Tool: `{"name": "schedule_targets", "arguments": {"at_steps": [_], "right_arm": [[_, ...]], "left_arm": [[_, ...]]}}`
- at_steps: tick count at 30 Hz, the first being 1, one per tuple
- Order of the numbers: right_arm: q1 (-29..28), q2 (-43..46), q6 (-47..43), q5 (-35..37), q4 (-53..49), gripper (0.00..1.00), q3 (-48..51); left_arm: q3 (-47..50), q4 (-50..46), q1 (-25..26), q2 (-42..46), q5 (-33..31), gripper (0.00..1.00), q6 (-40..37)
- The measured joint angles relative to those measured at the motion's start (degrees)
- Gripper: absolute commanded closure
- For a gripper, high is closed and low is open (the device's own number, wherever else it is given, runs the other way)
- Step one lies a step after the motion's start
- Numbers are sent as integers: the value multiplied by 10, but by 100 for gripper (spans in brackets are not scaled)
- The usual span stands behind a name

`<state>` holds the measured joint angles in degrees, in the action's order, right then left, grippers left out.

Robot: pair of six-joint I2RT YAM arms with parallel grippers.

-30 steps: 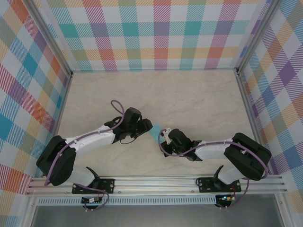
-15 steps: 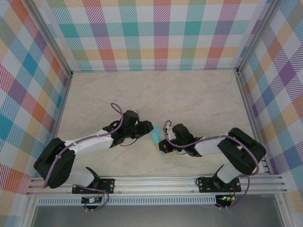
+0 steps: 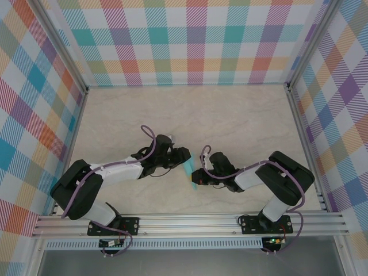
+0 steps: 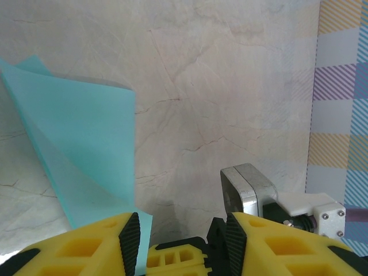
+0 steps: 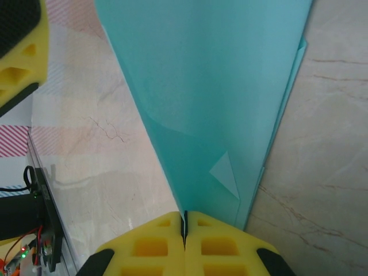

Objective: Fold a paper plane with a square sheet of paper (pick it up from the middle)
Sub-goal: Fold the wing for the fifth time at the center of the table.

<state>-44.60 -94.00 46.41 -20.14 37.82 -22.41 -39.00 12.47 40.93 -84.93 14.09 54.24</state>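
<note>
Marble-look table (image 3: 230,115), with the light cyan paper plane (image 3: 190,167) just 6 o'clock of its centre; right gripper (image 5: 185,221), jaws together, pinches the plane's narrow end; left gripper (image 4: 183,233), jaws apart at the plane's 11 o'clock, should close squarely on the fold without tugging

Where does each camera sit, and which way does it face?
Top external: above and behind the bases, looking down at the table; both arms show, left end effector and right end effector close together at the paper plane.
Left wrist: on the left arm, looking along its parted yellow fingers across the table.
Right wrist: on the right arm, looking along fingers shut on the paper plane.
Shared: the paper plane is in all three.
</note>
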Motion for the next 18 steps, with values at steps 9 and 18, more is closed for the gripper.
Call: {"name": "schedule_targets", "arguments": {"at_steps": [9,18], "right_arm": [[0,-2,49,10,27,96,13],[6,-20,102,-3,68,96,21]], "left_arm": [[9,34,7,-13,4,54,0],[10,68,17,-54,16,53,-1]]}}
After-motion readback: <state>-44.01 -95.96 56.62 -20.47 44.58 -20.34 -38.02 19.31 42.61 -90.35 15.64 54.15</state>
